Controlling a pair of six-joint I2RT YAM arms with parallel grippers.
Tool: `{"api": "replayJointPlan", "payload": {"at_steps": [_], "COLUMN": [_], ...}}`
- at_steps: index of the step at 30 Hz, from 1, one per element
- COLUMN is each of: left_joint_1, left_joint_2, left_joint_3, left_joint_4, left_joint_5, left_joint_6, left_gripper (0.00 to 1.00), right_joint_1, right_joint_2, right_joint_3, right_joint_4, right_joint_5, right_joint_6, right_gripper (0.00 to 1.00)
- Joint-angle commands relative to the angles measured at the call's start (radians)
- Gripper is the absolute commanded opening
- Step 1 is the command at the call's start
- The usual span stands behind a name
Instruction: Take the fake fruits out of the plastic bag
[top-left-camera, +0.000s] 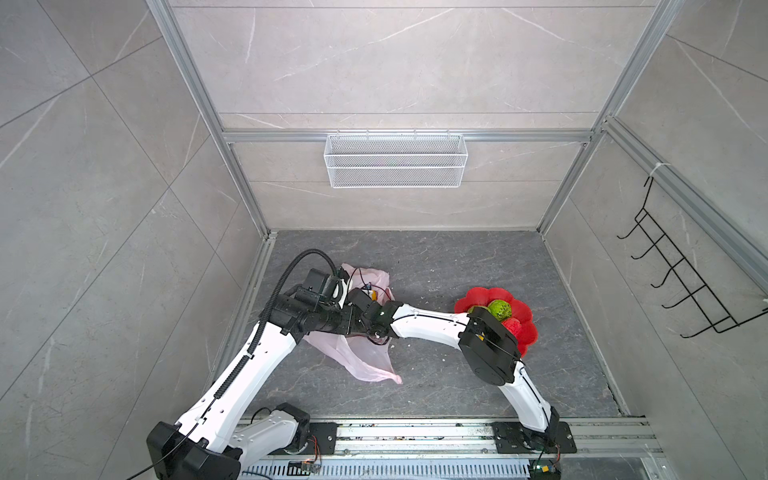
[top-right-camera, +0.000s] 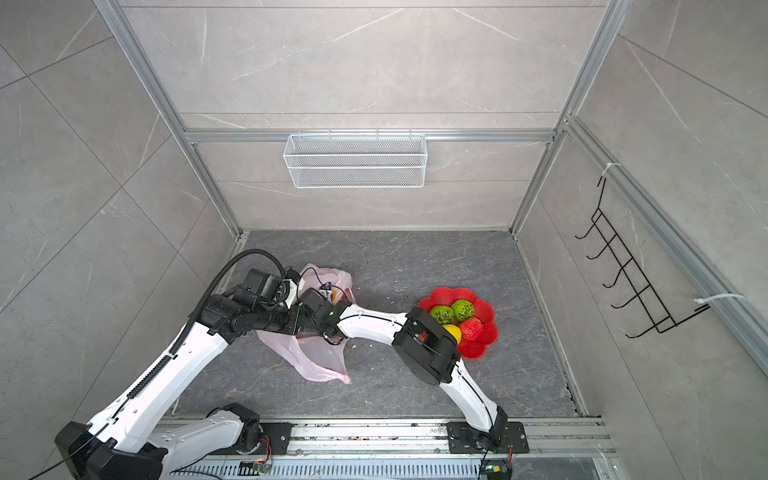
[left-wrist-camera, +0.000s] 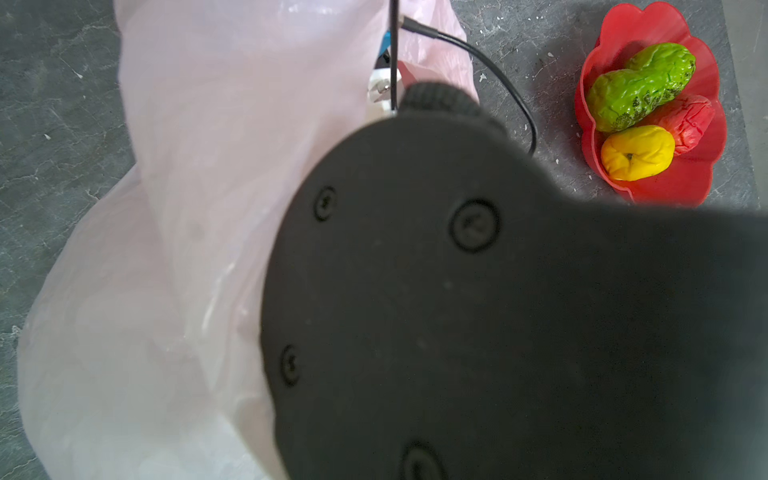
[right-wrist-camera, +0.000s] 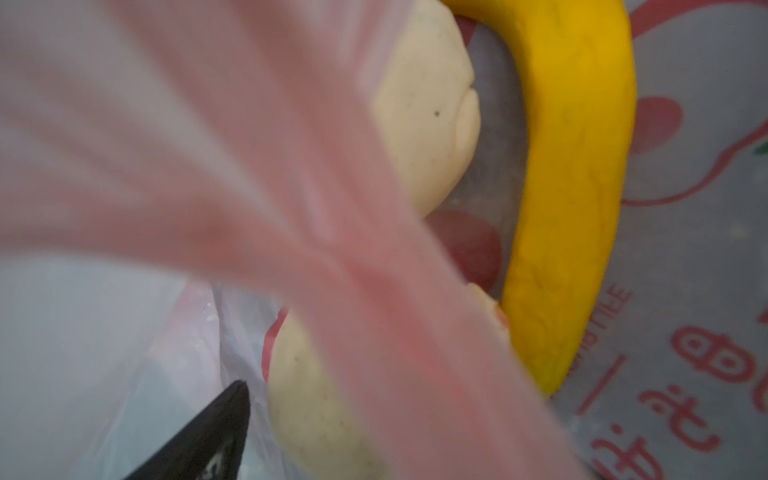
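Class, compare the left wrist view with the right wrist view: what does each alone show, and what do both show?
Only the left wrist view: the red plate holding two green fruits, a red fruit and a yellow lump. Only the right wrist view: the banana and two cream lumps inside the bag. Both: the pink plastic bag.

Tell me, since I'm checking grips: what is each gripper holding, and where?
The left gripper seems shut on the plastic bag near its mouth, though the contact is hidden. The right gripper, inside the bag, shows nothing gripped.
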Motion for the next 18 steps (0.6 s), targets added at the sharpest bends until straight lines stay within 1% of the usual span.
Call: {"api": "replayJointPlan", "payload": {"at_steps": [1,6,10,15,18], "left_joint_1": [-0.004,-0.004,-0.005,-0.004,-0.004], "left_joint_2": [-0.011,-0.012,-0.013,-0.013,-0.012], "left_joint_3": [0.003,0.005,0.010,0.033,0.063], "left_joint_4": [0.079,0.078,0.067,0.027,-0.011], "left_joint_5": [0.064,0.065,0.059,0.024,-0.024], "left_joint_6": [0.021,0.024,0.030,0.058,0.098], "left_gripper": [0.00,0.00,0.00,0.00,0.00], "right_joint_1": [0.006,0.000,-0.004,-0.006,-0.006], "right_joint_2": [0.042,0.050,0.034,0.005,-0.024], "right_joint_3": [0.035,0.032,0.007,-0.034,-0.062], "right_joint_4": [-0.005,-0.003,0.014,0.039,0.044], "right_joint_5": [0.002,0.006,0.022,0.029,0.040], "right_joint_6": [0.024,0.035,0.035,0.023,0.014], "right_gripper": [0.89,0.85,0.79,0.70,0.68]}}
